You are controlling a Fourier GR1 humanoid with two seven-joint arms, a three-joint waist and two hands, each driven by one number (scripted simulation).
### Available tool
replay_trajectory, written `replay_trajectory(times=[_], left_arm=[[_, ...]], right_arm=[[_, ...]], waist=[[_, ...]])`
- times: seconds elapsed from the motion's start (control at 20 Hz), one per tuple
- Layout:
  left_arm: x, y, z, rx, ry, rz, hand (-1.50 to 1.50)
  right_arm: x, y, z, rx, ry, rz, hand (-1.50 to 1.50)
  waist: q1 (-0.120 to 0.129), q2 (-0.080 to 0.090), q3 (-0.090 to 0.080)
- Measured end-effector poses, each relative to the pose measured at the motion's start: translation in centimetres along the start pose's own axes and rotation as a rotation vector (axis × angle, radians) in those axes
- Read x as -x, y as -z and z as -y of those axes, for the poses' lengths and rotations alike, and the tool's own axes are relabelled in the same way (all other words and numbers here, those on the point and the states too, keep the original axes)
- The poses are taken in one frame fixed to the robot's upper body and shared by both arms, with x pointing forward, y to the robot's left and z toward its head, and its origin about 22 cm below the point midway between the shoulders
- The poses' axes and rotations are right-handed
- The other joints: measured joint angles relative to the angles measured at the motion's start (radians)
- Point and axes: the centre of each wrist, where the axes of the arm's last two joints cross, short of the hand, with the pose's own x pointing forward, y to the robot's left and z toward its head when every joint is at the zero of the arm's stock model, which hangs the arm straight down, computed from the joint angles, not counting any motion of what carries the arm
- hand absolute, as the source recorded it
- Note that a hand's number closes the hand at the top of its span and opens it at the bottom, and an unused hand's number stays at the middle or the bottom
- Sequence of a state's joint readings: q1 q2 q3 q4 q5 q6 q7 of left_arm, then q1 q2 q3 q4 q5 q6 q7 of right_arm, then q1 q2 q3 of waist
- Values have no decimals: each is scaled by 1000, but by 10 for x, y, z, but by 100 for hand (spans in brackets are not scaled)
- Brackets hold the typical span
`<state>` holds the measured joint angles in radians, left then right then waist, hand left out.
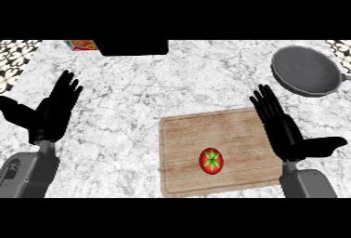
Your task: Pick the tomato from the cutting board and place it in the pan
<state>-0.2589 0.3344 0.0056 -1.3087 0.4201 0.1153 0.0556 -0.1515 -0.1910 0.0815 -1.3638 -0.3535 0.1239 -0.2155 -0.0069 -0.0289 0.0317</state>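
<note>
A: Where's the small round red tomato with the green star-shaped stem [211,161]?

B: On the pale rectangular wooden cutting board [185,139], just near-left of its middle, stem up. The right hand [280,125] hangs over the board's right edge, fingers straight and spread, holding nothing. The left hand [55,109] rests far off left, fingers straight too.

A: How will it handle?

B: Probably light, smooth-skinned, apt to roll and bruise. I'd cup its sides around the widest part, then carry it to the round grey metal pan [306,72], far right.
</note>
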Motion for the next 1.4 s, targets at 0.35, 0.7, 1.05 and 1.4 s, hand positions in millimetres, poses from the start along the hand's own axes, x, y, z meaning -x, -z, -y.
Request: replay_trajectory(times=[0.35, 0.7, 1.05, 1.4], left_arm=[[8, -4, 35, 168, 37, -63, 0], [31, -27, 71, 289, 13, -135, 0], [36, -40, 74, 291, 21, -157, 0], [37, -46, 68, 272, 22, -167, 0]], right_arm=[[-65, 56, -62, -505, -417, 186, 150], [-87, 70, -118, -681, -786, 516, -150], [-93, 57, -141, -941, -1217, 459, -150], [-97, 35, -178, -1066, -1788, 288, -150]], waist=[[47, -3, -39], [38, 19, -34], [15, 15, -35], [0, 3, -37]])
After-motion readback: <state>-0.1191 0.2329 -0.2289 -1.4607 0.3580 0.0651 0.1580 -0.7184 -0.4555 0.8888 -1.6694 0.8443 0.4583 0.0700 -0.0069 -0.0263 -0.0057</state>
